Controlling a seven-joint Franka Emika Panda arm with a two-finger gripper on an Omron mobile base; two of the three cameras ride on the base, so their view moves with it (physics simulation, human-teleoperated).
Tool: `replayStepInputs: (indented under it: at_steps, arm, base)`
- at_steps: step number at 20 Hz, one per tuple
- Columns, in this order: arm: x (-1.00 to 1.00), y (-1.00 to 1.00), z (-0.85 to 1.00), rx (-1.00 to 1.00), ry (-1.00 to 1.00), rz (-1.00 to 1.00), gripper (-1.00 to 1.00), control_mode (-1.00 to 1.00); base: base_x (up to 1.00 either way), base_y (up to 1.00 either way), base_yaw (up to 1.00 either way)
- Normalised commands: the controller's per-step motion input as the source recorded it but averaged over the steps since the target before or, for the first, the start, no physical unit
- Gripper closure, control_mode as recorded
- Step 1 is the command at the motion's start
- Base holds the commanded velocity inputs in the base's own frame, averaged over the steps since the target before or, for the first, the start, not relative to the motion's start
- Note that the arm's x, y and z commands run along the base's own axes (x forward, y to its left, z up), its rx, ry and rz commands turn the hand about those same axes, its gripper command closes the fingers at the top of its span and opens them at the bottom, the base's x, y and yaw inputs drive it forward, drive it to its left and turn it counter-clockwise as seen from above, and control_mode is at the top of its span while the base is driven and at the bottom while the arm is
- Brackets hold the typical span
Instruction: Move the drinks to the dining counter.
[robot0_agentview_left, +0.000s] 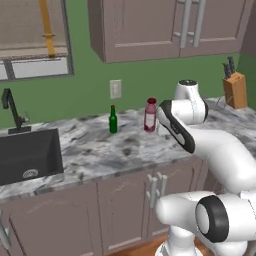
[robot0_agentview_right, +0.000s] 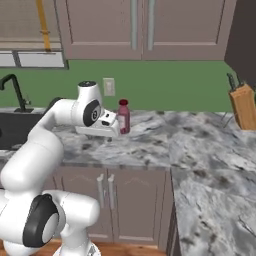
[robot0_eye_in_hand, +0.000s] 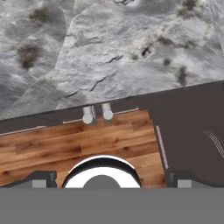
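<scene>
While the left base view took in a grey-veined marble bench (robot0_agentview_left: 95, 145) under taupe cabinets on a green wall, with a black sink (robot0_agentview_left: 30, 155) at its left, a slim dark-green bottle (robot0_agentview_left: 113, 119) and a red bottle (robot0_agentview_left: 150, 115) stood upright near the wall, well apart. From the right base view, the white arm bent over the bench edge with its wrist just beside the red bottle (robot0_agentview_right: 123, 116). Looking down, the hand view caught marble, cabinet handles (robot0_eye_in_hand: 97, 114) and wooden floor (robot0_eye_in_hand: 78, 144), the claw (robot0_eye_in_hand: 109, 180) spread wide and holding nothing.
</scene>
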Motion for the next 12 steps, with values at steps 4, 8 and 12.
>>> replayStepInputs:
  at_steps: [4, 8, 12]
  arm:
    - [0.00, 0.00, 0.00, 0.00, 0.00, 0.00, -1.00, 1.00]
    - [0.00, 0.00, 0.00, 0.00, 0.00, 0.00, -1.00, 1.00]
    - [0.00, 0.00, 0.00, 0.00, 0.00, 0.00, -1.00, 1.00]
  base:
    - [0.46, -0.39, 0.09]
    - [0.56, -0.04, 0.15]
    - [0.43, 0.00, 0.21]
